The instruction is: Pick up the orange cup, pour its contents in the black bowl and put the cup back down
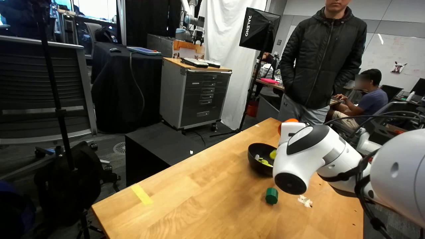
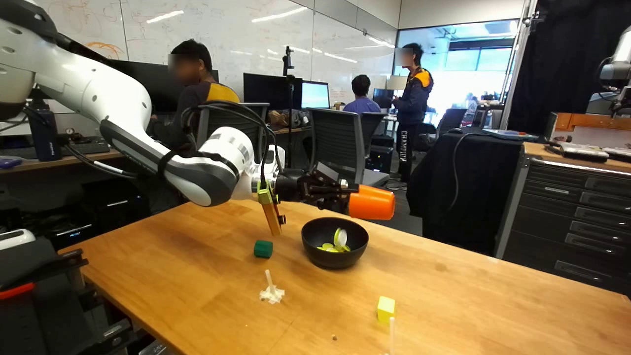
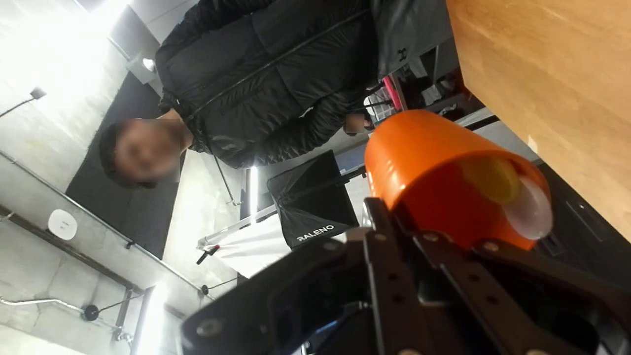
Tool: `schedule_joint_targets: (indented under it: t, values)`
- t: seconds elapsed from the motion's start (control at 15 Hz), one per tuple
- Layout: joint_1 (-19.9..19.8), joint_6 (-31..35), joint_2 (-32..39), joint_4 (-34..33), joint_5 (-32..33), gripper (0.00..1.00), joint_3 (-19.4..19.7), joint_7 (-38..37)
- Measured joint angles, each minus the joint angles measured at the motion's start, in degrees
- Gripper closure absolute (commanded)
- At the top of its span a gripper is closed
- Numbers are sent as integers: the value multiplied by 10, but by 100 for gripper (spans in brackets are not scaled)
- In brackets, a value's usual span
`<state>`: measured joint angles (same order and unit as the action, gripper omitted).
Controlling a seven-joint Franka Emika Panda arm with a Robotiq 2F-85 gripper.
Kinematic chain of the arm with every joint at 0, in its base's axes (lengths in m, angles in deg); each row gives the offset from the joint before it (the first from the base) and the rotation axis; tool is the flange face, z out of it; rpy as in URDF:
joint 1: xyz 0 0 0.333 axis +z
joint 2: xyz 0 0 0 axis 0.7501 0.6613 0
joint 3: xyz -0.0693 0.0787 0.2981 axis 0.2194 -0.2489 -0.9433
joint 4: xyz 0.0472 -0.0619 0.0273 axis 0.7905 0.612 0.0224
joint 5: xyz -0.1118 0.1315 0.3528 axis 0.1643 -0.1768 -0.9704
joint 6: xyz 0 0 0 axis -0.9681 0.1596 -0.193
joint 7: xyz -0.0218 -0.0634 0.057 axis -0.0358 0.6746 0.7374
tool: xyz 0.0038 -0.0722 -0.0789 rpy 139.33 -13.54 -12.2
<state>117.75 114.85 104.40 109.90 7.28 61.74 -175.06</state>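
The orange cup lies on its side in the air, its mouth toward my gripper. It also shows in the wrist view and partly behind the arm in an exterior view. My gripper is shut on the cup's wall at the rim; its fingers show in the wrist view. The black bowl stands on the table below, nearer the arm than the cup; it also shows in an exterior view. Yellowish-green contents lie in the bowl. A yellow piece and a pale piece are inside the cup.
A small dark green block stands beside the bowl. A yellow cube sits farther off. A white stick in tape and another white stick rise from the wooden table. A person stands at the table's edge.
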Motion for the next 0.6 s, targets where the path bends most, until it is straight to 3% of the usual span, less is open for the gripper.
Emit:
schedule_joint_targets:
  t: [0.6]
  values:
    - [-13, -77, 0, -16, 40, 99, -18, -8]
